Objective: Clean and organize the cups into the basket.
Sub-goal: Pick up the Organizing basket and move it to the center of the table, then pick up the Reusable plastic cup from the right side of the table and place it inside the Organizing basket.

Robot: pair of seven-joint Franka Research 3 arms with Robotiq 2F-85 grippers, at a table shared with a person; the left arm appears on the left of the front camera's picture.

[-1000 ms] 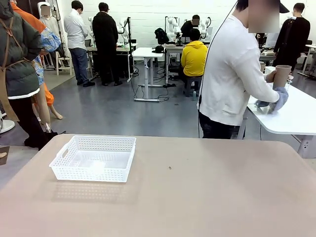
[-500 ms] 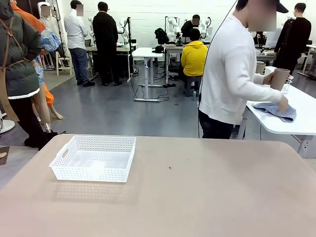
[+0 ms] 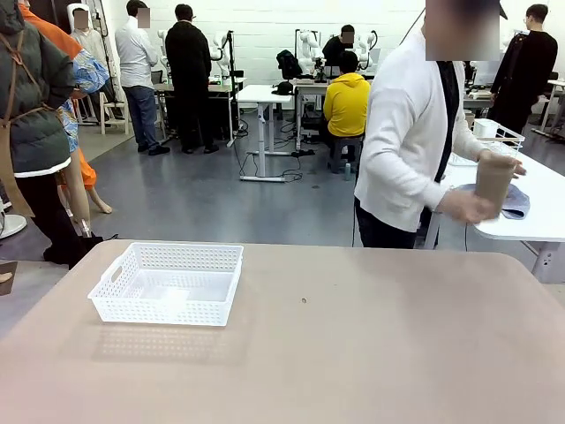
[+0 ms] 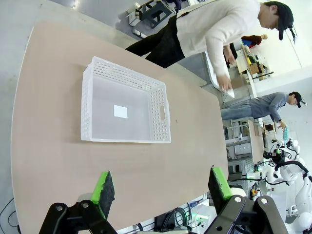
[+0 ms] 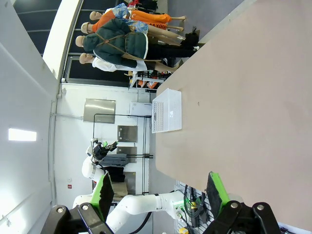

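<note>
The white lattice basket (image 3: 169, 283) sits empty at the left of the tan table (image 3: 353, 353); it lies below the left wrist camera as basket (image 4: 124, 108) and far off as basket (image 5: 167, 111). A person in a white top stands at the far side, turned toward the table, holding one kraft brown cup (image 3: 493, 180) in both hands. The other cups are out of view. My left gripper (image 4: 161, 187) hangs open high over the near table edge. My right gripper (image 5: 158, 190) is open too, with nothing between its fingers.
A white side table (image 3: 530, 208) stands behind the person at the right, with a grey-blue cloth (image 3: 515, 201) and a wire basket (image 3: 500, 134) on it. Other people and desks fill the room beyond.
The person has let go of the cloth, turned from the side table toward my table, and brought the brown cup down in front of the body.
</note>
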